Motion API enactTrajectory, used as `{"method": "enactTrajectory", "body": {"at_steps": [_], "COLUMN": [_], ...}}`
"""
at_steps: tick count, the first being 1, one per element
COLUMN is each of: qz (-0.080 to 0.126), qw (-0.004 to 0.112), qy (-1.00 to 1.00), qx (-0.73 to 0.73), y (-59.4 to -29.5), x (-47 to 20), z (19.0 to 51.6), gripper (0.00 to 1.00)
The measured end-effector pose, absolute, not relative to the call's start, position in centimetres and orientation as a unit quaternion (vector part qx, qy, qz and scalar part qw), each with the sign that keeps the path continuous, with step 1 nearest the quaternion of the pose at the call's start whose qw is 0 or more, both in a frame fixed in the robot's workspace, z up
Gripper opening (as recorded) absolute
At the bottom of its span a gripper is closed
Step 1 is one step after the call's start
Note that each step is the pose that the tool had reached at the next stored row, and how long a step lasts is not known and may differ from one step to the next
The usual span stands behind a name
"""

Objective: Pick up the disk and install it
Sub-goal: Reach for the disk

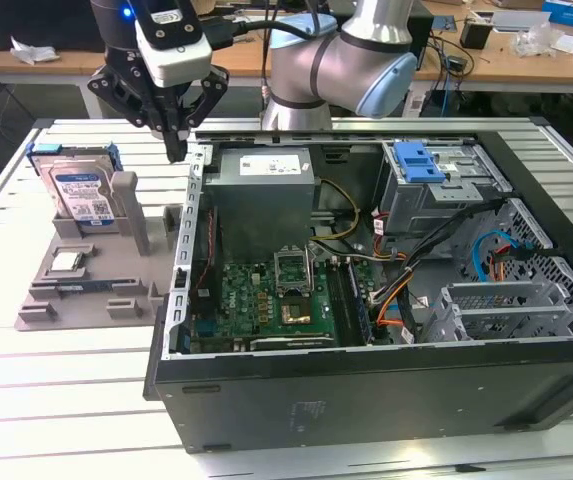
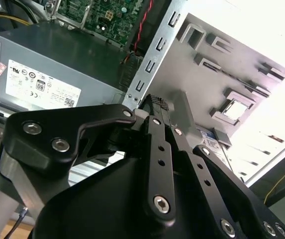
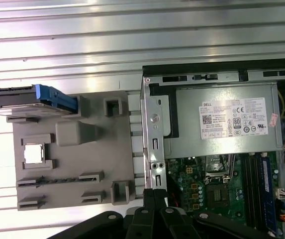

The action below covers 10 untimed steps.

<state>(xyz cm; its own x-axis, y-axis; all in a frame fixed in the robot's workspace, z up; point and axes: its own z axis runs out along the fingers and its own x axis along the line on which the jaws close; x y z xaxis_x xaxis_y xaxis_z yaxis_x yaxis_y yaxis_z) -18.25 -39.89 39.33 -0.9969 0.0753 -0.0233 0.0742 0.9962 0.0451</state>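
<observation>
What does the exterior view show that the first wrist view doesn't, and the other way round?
Exterior view: the silver-and-blue robot arm, a blue plastic drive-bay latch, wooden benches behind. First wrist view: a straight-down look at the thin edge of the silver hard disk with blue rails. Both: that disk standing in the grey plastic tray, the grey boxy power supply, the green motherboard, the shut black tool.

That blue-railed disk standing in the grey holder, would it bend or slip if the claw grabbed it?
Probably rigid: the disk looks like a solid metal slab, likely heavy for its size. Its labelled face looks smooth, so perhaps slippery. Standing on edge in the grey holder, it might tip if nudged.
</observation>
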Motion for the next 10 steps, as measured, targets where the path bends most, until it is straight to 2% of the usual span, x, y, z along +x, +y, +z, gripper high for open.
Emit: {"method": "enactTrajectory", "body": {"at_steps": [10], "qz": [0.022], "qw": [0.012], "qy": [0.999], "qx": [0.037], "y": [-39.89], "x": [-18.81], "z": [39.33], "gripper": [0.11]}}
